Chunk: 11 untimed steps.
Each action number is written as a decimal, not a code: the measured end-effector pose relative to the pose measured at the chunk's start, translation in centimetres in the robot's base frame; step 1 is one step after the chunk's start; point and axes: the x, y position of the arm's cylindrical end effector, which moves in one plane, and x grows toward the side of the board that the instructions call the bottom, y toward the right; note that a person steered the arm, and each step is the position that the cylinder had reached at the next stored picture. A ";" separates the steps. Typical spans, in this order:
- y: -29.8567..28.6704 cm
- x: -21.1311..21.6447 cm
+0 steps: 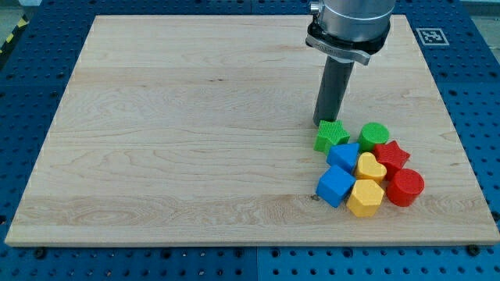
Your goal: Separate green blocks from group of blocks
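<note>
A tight group of blocks sits at the view's lower right on the wooden board point(195, 140). A green star point(331, 136) is at the group's upper left and a green cylinder point(374, 136) at its top. Below them are a red star point(391, 154), a blue block point(342, 157), a yellow heart point(370, 167), a blue cube point(336, 186), a yellow hexagon point(366, 197) and a red cylinder point(405, 187). My tip point(323, 123) rests on the board just above the green star's upper left edge, touching or nearly touching it.
The arm's silver and black head point(348, 27) hangs over the board's upper right. A fiducial tag point(430, 36) lies off the board's top right corner. Blue perforated table surrounds the board.
</note>
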 end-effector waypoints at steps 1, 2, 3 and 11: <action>0.0 0.0; -0.2 -0.5; -2.6 -0.9; 4.1 4.2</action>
